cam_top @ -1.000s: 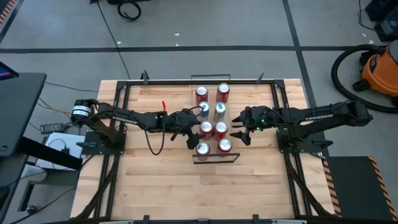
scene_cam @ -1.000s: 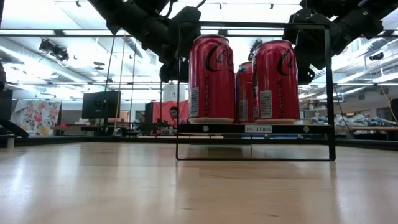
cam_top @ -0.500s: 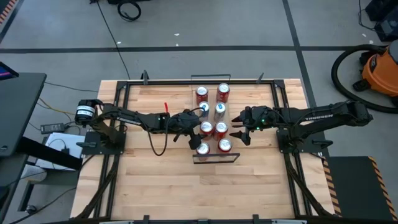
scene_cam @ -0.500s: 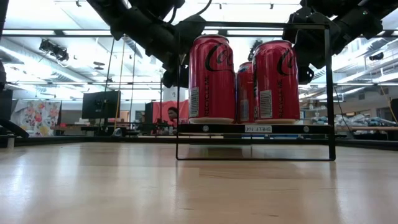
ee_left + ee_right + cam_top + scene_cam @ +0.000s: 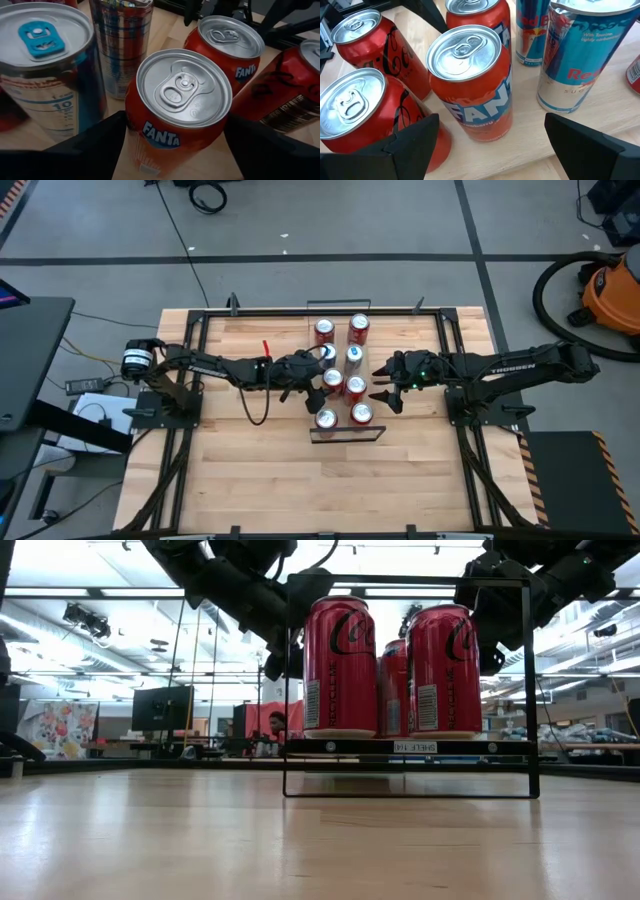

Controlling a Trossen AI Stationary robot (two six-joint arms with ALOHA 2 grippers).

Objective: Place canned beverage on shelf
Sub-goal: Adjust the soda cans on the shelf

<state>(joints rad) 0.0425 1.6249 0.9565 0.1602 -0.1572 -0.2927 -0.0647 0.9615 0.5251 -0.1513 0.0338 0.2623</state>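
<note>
Cans [image 5: 340,370] in two rows along the shelf [image 5: 348,432], a narrow wooden board with black wire rails at its short ends, set mid-surface between both arms so either can reach. Two red cola cans [image 5: 340,665] at the near end, by the near rail; two orange Fanta cans next, then two slim blue-and-silver cans, then two red cans at the far end. Packed tight, nearly touching, probably to fit the shelf's two-can width.

Left gripper [image 5: 312,380] beside the left Fanta can [image 5: 177,107], reaching in from the left. Fingers [image 5: 85,150] spread wide, one on each side of that can, straddling it; contact not clear, so likely about to clamp rather than gripping yet. Holding nothing lifted.

Right gripper [image 5: 383,385] just right of the rows, level with the right Fanta can [image 5: 470,82]. Fingers [image 5: 415,140] wide apart, empty, touching no can, the Fanta can framed between them from a short way off. Apparently waiting while the left arm works, kept clear to avoid crowding the narrow shelf.
</note>
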